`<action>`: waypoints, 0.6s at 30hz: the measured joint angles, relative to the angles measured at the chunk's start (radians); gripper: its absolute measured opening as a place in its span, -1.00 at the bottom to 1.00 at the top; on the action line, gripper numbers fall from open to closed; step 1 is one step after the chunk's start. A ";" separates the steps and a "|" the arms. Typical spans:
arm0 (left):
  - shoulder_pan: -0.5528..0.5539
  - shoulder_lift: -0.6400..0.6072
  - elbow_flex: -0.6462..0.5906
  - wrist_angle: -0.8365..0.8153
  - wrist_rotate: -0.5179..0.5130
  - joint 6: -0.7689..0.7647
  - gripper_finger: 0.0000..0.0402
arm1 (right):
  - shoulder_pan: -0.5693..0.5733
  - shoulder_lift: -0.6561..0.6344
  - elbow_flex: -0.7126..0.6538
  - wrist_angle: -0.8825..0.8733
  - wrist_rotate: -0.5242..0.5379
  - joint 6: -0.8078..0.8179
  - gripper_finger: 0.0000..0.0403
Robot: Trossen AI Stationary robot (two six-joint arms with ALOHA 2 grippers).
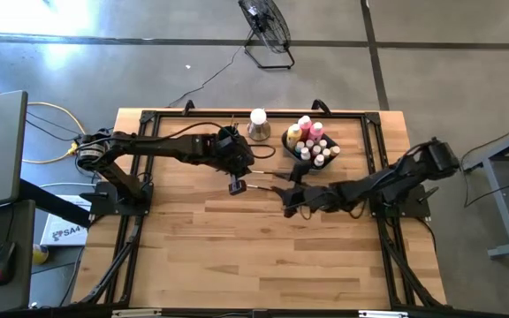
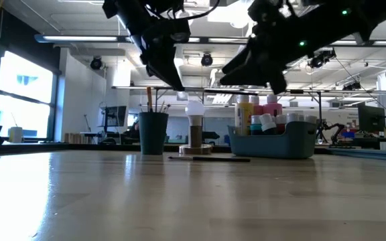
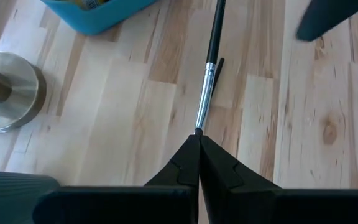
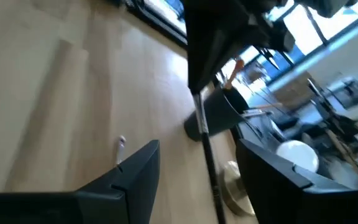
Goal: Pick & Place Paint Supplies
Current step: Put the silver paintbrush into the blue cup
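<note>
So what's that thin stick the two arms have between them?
It is a paintbrush: a slim black handle, a shiny metal ferrule, and a tip hidden between the shut fingers of the left gripper, which pinches that end. It looks rigid and straight, held above the wooden table, apart from a second brush lying there. Its handle runs toward the right gripper, passing between those open fingers; whether they touch it is unclear.

Bin point(image 3: 98, 15) cut off; brush point(image 3: 209, 68) tip hidden.

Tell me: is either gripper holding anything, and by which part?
The left gripper is shut on the brush, pinching its bristle end below the metal ferrule. The right gripper is open around the handle, holding nothing.
</note>
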 joint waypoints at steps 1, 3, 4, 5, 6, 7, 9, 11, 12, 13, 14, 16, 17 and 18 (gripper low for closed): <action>0.000 0.000 0.000 -0.002 0.000 0.000 -1.00 | -0.001 0.018 0.019 -0.015 0.021 0.000 0.02; 0.000 0.000 0.000 -0.008 0.000 0.000 -1.00 | -0.006 0.049 0.055 -0.057 0.066 -0.003 0.02; 0.000 0.000 0.000 -0.015 0.000 0.000 -1.00 | -0.010 0.062 0.069 -0.087 0.081 -0.004 0.02; 0.000 0.000 0.000 -0.020 0.000 0.000 -1.00 | -0.015 0.072 0.083 -0.115 0.084 -0.002 0.02; 0.000 0.000 0.000 -0.023 0.000 0.000 -1.00 | -0.021 0.078 0.090 -0.134 0.082 0.005 0.02; 0.000 0.000 0.000 -0.025 0.000 0.000 -1.00 | -0.027 0.086 0.092 -0.148 0.075 0.013 0.02; 0.000 0.000 0.001 -0.025 0.000 0.000 -1.00 | -0.039 0.098 0.092 -0.151 0.075 0.031 0.02; 0.000 0.000 0.001 -0.027 0.000 0.000 -1.00 | -0.049 0.102 0.092 -0.169 0.080 0.034 0.02; 0.000 0.000 0.001 -0.027 0.000 0.000 -1.00 | -0.054 0.102 0.092 -0.168 0.080 0.035 0.02; 0.000 0.000 0.001 -0.028 0.000 0.000 -1.00 | -0.059 0.102 0.092 -0.165 0.081 0.040 0.02; 0.000 0.000 0.001 -0.029 0.000 0.000 -1.00 | -0.063 0.102 0.092 -0.164 0.083 0.048 0.01; 0.000 0.000 0.001 -0.029 0.000 0.000 -1.00 | -0.071 0.102 0.092 -0.166 0.082 0.059 -0.01; 0.000 0.000 0.001 -0.030 0.000 0.000 -1.00 | -0.074 0.102 0.092 -0.166 0.080 0.061 -0.03; 0.000 0.000 0.001 -0.030 0.000 0.000 -1.00 | -0.075 0.102 0.092 -0.166 0.079 0.061 -0.06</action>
